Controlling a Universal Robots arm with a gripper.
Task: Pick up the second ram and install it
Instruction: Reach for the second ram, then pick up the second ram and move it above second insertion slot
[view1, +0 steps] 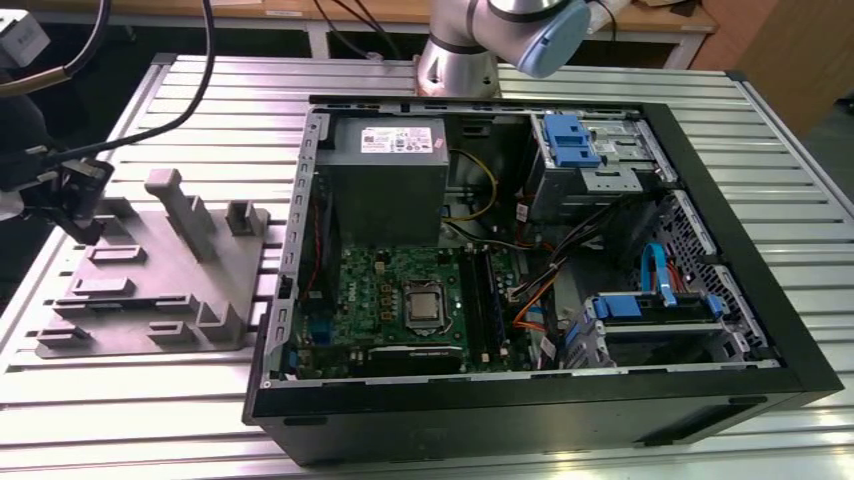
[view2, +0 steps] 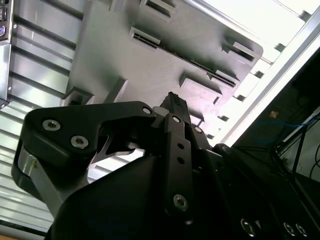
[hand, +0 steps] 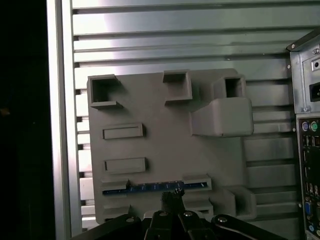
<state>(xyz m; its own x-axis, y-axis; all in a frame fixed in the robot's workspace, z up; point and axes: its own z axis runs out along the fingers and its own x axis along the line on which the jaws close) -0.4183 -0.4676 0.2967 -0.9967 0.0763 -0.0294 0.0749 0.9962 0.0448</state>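
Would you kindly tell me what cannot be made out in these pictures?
Second ram, first wrist view: the slot of the grey fixture hides all but one long edge.
Whether the claw touches it, same view: the claw itself covers that spot.
Motherboard memory slots, exterior view: too small to tell whether filled.

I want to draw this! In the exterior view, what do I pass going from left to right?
gripper → gray holder → motherboard → blue drive bracket

I see the holder tray (view1: 147, 290) on the desk (view1: 134, 400), at the exterior view's left of the computer case (view1: 534, 405); the second ram (hand: 150, 188) lies in it.
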